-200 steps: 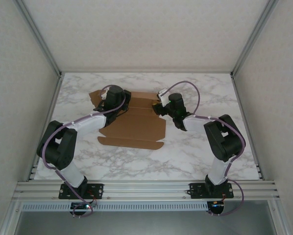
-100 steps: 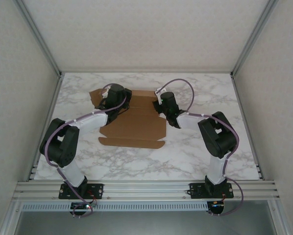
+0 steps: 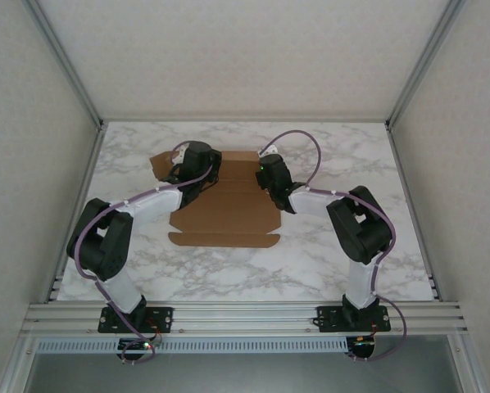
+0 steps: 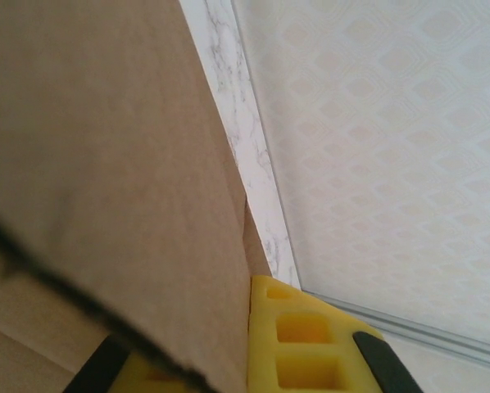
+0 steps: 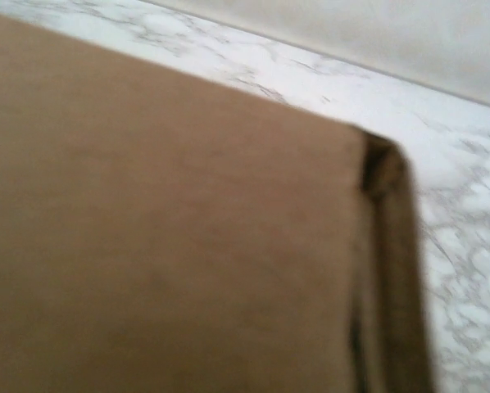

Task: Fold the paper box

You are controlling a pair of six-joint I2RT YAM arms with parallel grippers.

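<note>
The paper box [image 3: 224,213] lies in the middle of the surface [image 3: 327,254]. The left jaws are closed tight on one flap. I cannot tell if the right jaws grip anything. A hard pull could tear that flap or drag the box away.

My left arm [image 3: 147,202] and right arm [image 3: 319,199] have bulky black joints, white links and looping purple cables [image 3: 298,135], and my left pincer [image 4: 208,364] carries yellow fingers [image 4: 298,348] with square pockets.
</note>
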